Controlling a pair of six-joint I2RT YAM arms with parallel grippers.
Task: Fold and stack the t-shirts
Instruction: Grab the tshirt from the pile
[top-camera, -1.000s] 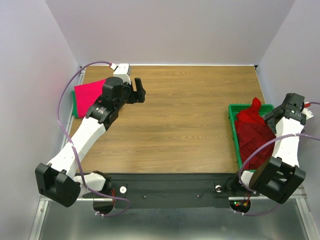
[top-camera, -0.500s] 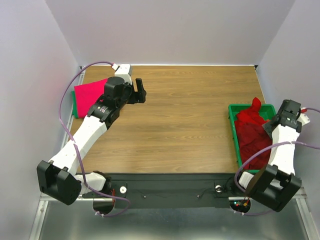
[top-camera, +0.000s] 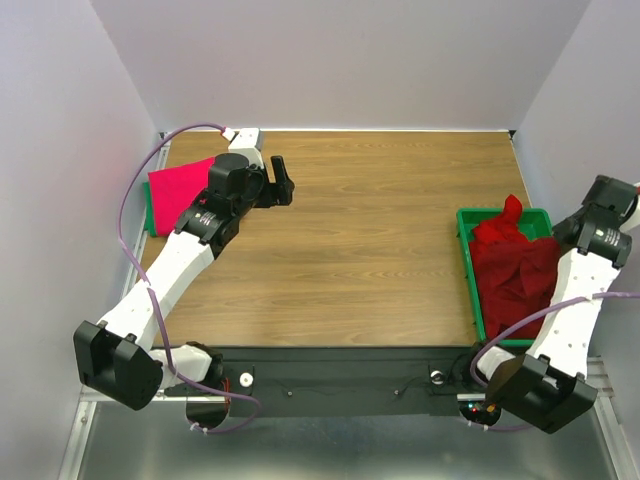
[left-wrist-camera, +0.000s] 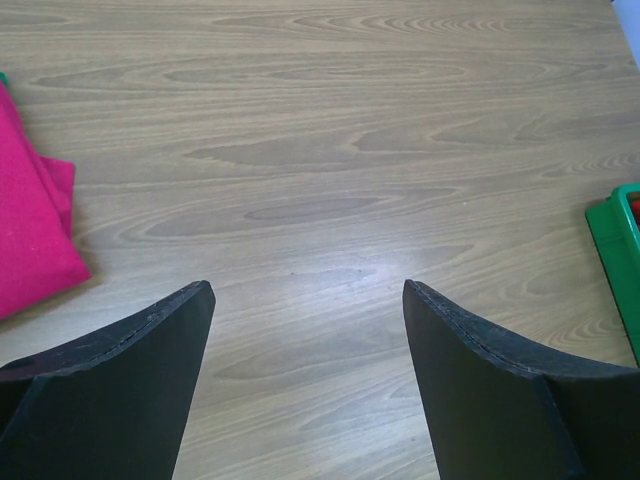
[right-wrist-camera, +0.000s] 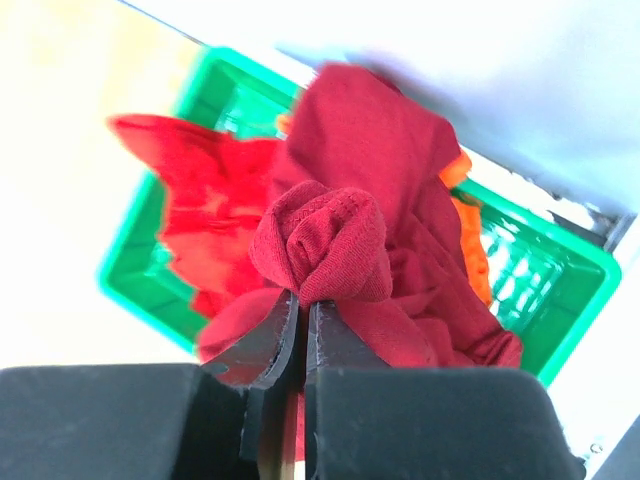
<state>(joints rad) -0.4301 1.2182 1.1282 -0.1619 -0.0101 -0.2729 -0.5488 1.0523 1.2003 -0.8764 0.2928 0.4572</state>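
Observation:
In the right wrist view my right gripper (right-wrist-camera: 302, 298) is shut on a bunched fold of a dark red t-shirt (right-wrist-camera: 335, 235), held above the green tray (right-wrist-camera: 575, 270). A brighter red shirt (right-wrist-camera: 200, 190) and an orange one (right-wrist-camera: 470, 240) lie beneath it in the tray. From above, the red t-shirts (top-camera: 515, 265) fill the tray (top-camera: 468, 275) at the table's right edge, with the right gripper (top-camera: 566, 232) at their far right side. A pink-magenta t-shirt (top-camera: 180, 185) lies folded at the far left. Beside it my left gripper (top-camera: 284, 180) hovers open and empty (left-wrist-camera: 308, 290) over bare wood.
A green t-shirt peeks out under the pink shirt (left-wrist-camera: 30, 230). The tray's corner (left-wrist-camera: 618, 250) shows at the edge of the left wrist view. Grey walls enclose the wooden table (top-camera: 360, 230) on three sides.
My right gripper has closed from wide open onto the dark red shirt, and its wrist has swung toward the right wall. The left arm has barely moved.

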